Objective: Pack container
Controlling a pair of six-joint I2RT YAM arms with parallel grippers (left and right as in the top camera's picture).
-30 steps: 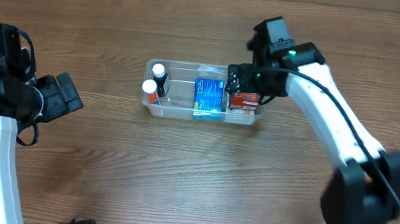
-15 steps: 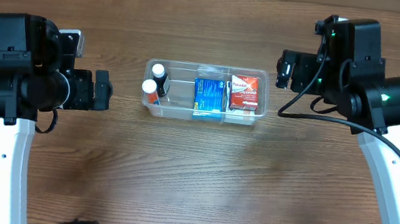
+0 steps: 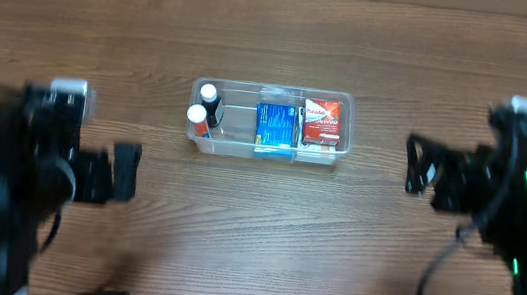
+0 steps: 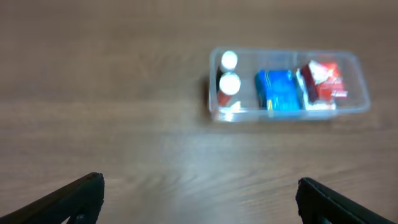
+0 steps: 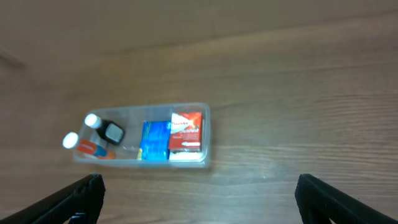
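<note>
The clear container (image 3: 235,146) sits at the table's middle. It holds two white-capped bottles (image 3: 204,103), a blue box (image 3: 273,127) and a red and white box (image 3: 323,121). It also shows in the left wrist view (image 4: 357,68) and the right wrist view (image 5: 207,134). My left gripper (image 3: 123,172) is open and empty, well left of the container. My right gripper (image 3: 418,164) is open and empty, well right of it. Both arms are blurred by motion.
The brown wooden table (image 3: 252,237) lies all around the container. The arm bases show at the front edge.
My right gripper let go of the red and white box in the container and drew back to the right. Both arms have lifted higher over the table.
</note>
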